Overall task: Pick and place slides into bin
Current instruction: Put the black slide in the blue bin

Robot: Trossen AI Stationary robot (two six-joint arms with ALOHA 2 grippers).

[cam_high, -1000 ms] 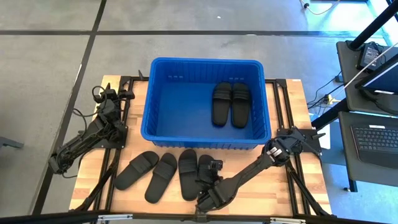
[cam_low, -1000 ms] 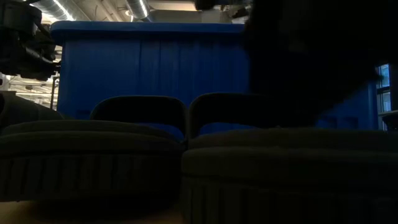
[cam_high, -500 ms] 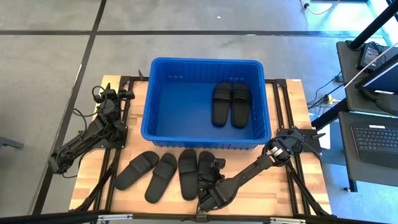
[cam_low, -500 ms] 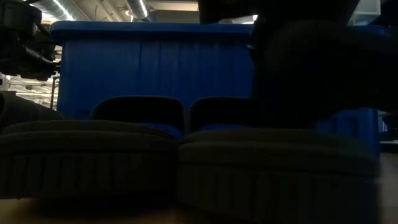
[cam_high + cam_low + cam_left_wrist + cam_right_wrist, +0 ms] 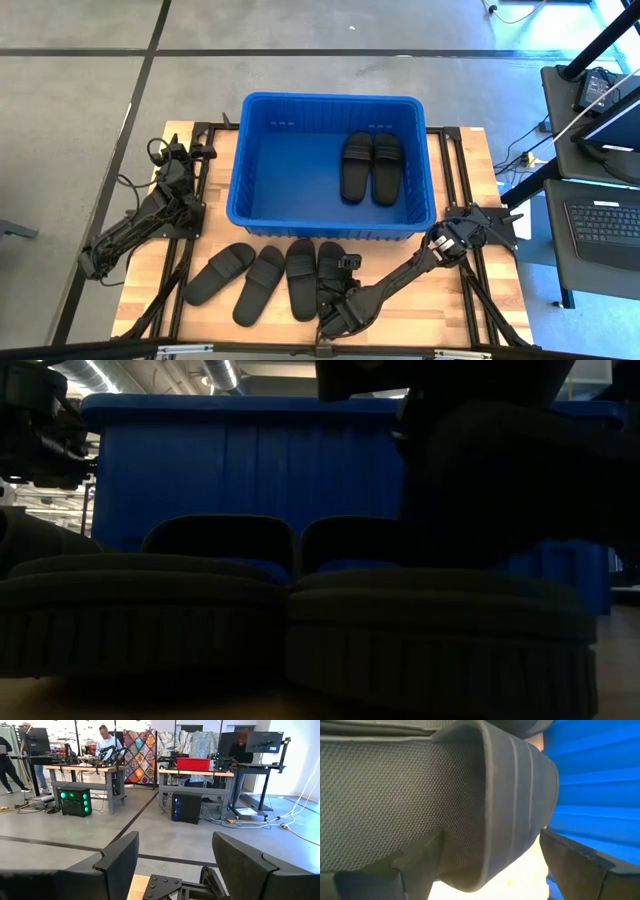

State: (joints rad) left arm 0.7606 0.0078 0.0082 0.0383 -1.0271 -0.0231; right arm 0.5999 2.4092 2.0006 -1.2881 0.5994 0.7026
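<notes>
As a second ago, right gripper point(image 5: 342, 268) now over slide point(image 5: 331, 272), fingers spread.

We're in a robotics lab or workshop, open-plan w/ a polished grey concrete floor point(image 5: 150, 827) crossed by dark tape lines point(image 5: 150, 60). Past the left wrist cam we see several workbenches point(image 5: 82, 770) on metal legs, loaded w/ arm rigs and monitors point(image 5: 264, 741), a PC tower w/ green lights point(image 5: 75, 802) under 1 bench, cables trailing on the floor, patterned quilts point(image 5: 140, 750) hung as backdrops. At least 3 people point(image 5: 106, 740) stand working at the benches. From above, a laptop point(image 5: 605, 222) on a side desk beside our wooden table point(image 5: 455, 300).
</notes>
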